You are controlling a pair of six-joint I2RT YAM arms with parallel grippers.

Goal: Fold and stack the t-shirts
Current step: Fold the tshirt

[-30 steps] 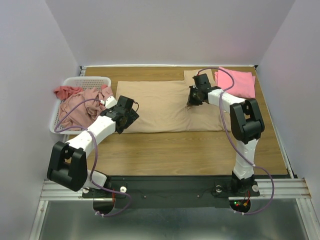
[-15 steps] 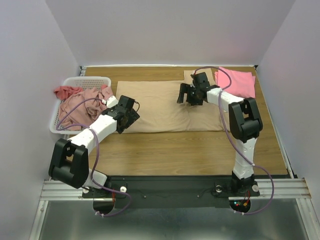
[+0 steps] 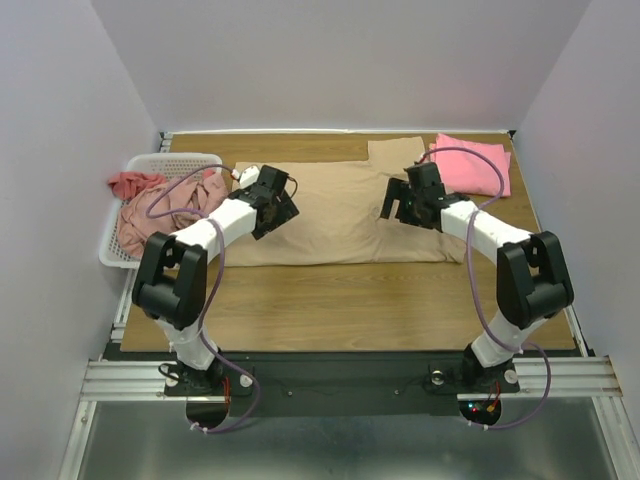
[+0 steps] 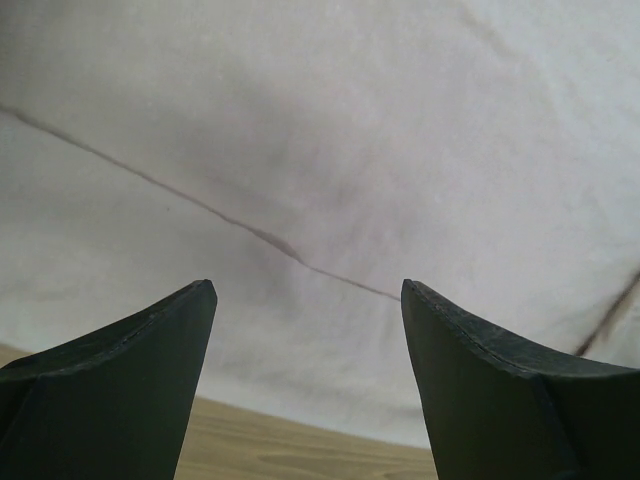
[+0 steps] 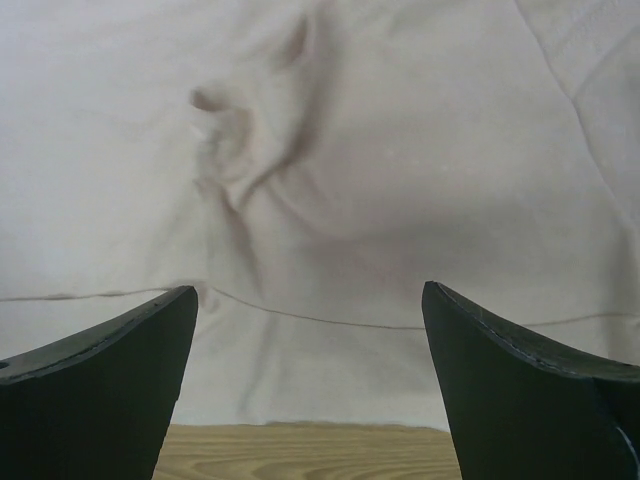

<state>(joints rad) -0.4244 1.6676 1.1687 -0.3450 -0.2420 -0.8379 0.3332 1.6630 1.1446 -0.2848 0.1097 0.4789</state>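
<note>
Top external view: tan t-shirt (image 3: 330, 210) is lying spread on worktop (image 3: 350, 290); my L+R jaws are hanging released over it, gripping nothing. Rec: am aiming to pinch hem only, both sides level.

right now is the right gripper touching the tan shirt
Cannot tell. In the right wrist view the right gripper stands open over the tan shirt with nothing pinched, but neither it nor the top view shows a gap or contact.
</note>
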